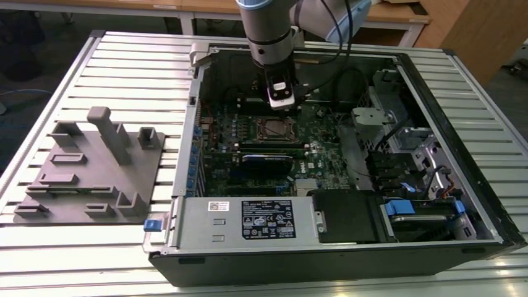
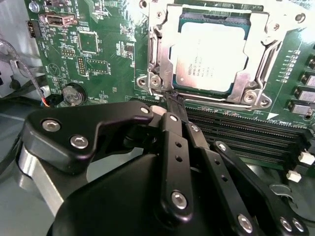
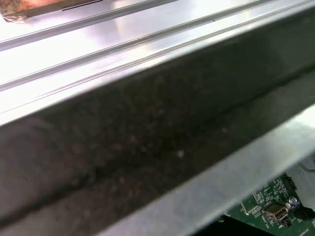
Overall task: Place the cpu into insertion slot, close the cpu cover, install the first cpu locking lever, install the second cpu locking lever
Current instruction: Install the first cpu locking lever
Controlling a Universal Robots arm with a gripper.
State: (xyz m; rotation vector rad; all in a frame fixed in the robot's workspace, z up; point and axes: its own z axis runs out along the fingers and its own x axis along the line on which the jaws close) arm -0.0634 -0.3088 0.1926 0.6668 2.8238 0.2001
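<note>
Currently the gripper (image 2: 173, 98), jaws apparently pinched together, is hovering just beside the cpu cover (image 2: 158, 54) framing the seated cpu (image 2: 209, 51).

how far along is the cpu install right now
Done: the small silvery square cpu sits in its socket, with the thin silvery metal cpu cover closed over its edges. In hand: the black gripper is at the socket's edge. Whether either locking lever is latched can't be told.

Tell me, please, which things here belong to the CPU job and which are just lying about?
Job:
cpu, seated in the socket
cpu cover, down around it
gripper, tips by the socket's edge

Lying about:
grey fixture plate on the table
blue card
coin cell
memory slots
</note>
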